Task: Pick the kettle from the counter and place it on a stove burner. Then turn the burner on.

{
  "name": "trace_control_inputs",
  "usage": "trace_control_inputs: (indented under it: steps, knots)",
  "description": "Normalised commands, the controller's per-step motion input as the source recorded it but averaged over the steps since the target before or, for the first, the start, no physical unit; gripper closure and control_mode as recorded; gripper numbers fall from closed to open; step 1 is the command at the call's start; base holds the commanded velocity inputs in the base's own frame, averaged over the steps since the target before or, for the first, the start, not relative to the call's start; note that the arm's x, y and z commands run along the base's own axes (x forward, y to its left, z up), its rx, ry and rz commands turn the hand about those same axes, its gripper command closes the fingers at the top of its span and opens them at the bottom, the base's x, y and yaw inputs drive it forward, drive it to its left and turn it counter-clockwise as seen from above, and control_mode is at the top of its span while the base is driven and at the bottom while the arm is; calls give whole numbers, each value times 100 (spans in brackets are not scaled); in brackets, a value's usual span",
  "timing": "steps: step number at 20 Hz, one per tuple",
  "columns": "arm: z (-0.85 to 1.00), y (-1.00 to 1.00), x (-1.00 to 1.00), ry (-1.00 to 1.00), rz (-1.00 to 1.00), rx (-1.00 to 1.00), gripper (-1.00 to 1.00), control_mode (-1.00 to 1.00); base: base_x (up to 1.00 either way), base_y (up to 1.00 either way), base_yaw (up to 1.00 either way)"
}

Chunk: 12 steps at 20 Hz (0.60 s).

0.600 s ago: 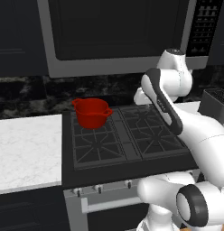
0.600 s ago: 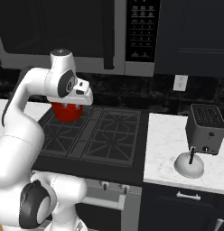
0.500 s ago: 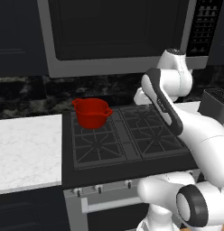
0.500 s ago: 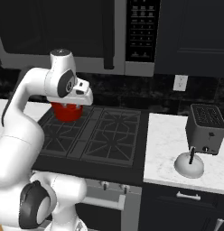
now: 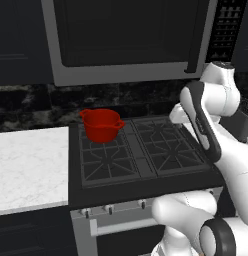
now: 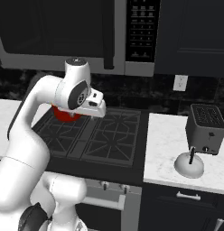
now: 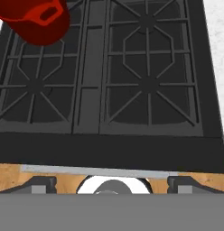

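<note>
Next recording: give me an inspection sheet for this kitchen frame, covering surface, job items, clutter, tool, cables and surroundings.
Surface: black four-burner cooktop between white marble counter sections, left and right.
Job items: kettle, small and pale, stands on the right counter in front of the toaster, untouched. Front-left burner is bare.
Clutter: red pot sits on the rear-left burner; dark toaster on the right counter.
Tool: tool shows its two dark tips wide apart, open and holding nothing, looking down over the cooktop's front edge.
Cables: nothing seen.
Surroundings: microwave above the stove, wall outlet on the dark backsplash, knobs along the stove front.
</note>
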Motion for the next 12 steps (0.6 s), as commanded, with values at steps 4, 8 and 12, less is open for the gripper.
trace_control_inputs:
  steps: [4,8,12]
  knots:
    - [-19,-84,-31,0,-1,10,-100,-100,0,0,0]
    - [-8,-82,-11,0,0,11,-100,-100,0,0,0]
    - [-6,-85,-17,0,0,8,-100,-100,0,0,0]
